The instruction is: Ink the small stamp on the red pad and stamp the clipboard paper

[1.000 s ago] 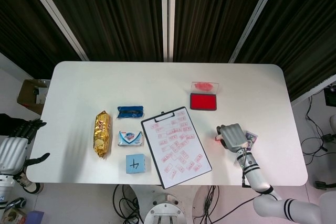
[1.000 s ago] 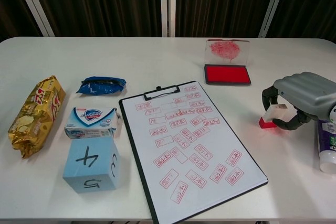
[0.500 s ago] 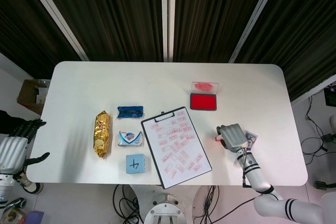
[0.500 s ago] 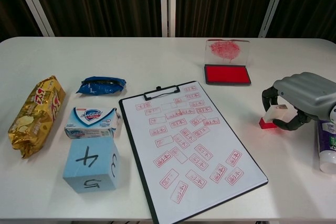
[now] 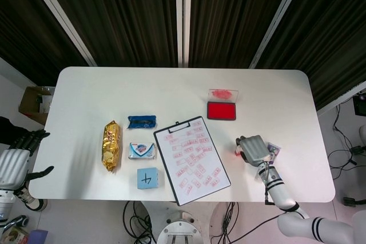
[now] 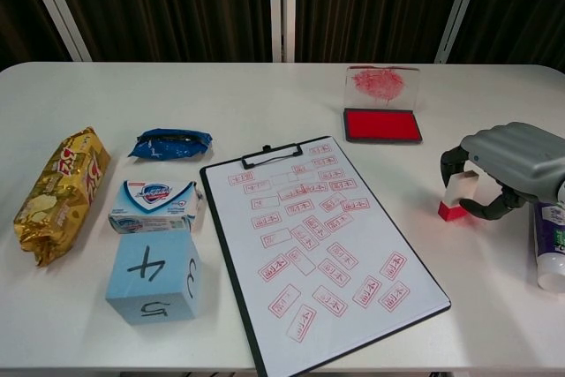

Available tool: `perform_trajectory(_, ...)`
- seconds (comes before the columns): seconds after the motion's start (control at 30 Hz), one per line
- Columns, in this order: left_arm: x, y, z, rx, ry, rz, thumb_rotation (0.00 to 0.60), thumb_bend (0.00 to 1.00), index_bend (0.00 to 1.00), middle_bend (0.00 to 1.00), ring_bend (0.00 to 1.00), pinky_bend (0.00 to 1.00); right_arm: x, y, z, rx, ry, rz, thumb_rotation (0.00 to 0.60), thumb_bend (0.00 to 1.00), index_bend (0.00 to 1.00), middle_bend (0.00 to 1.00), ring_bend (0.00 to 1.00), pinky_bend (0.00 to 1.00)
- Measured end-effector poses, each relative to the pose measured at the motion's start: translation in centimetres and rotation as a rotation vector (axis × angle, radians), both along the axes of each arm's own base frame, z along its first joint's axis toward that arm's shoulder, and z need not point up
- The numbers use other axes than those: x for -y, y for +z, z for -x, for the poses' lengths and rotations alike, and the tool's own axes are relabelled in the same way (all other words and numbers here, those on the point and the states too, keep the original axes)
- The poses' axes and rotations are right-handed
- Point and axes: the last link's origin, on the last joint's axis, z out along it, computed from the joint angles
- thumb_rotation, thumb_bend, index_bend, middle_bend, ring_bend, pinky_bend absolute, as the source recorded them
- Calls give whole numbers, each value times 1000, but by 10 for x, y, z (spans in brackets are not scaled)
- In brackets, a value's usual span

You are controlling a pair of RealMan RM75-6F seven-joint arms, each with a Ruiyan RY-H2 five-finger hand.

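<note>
Hidden parts: the small white stamp with a red base (image 6: 457,196) is being partly covered by the grey right hand (image 6: 510,168); in the head view only a red glimpse (image 5: 236,151) is being shown at the hand's (image 5: 252,149) left edge. The white tube with a purple label (image 6: 551,245) is being cut off by the frame edge and overlapped by the wrist.
Left hand: the black-fingered left hand (image 5: 17,159) is being kept off the white table (image 6: 265,94), beside its left edge, fingers apart, with nothing held.
Right hand: fingers are being curled around the stamp's upper part, thumb below; the stamp is being gripped.
Stamp position: it is being kept at the table's right side, to the right of the black clipboard with red-stamped paper (image 6: 322,240) and nearer the robot than the open red ink pad (image 6: 381,124).
Stamp axis: the long axis is being held nearly upright, red base down at the table surface; whether it is touching cannot be told.
</note>
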Motion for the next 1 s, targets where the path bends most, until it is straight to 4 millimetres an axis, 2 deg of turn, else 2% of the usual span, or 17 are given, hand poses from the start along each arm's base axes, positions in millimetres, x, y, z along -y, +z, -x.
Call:
perform_trajectory(0.1,0,0,0,0,0,0,600,0,196,176,155,255,0,1,0,1,0,0,600,347,363,402,904,992)
perform_trajectory(0.33,0,0,0,-1,-1,-1,600,0,196,176,155,255,-2,2,1,-3,4,-6,600,342,343,386,903,992)
perform_trajectory(0.63,0,0,0,-1,0,1,600,0,197,176,155,255,-7,8,2,-3,10,0,600,309,242,349,903,992)
perform_trajectory(0.83,0,0,-1,-1,-2,2,600,0,197,176,155,255,-14,22,7,-13,6,-12,600,184,105,254,877,978)
perform_trajectory(1.0,1,1,-1,-4,-2,-2,600,0,197,176,155,255,-24,51,11,-45,9,8,600,147,47,218,865,969)
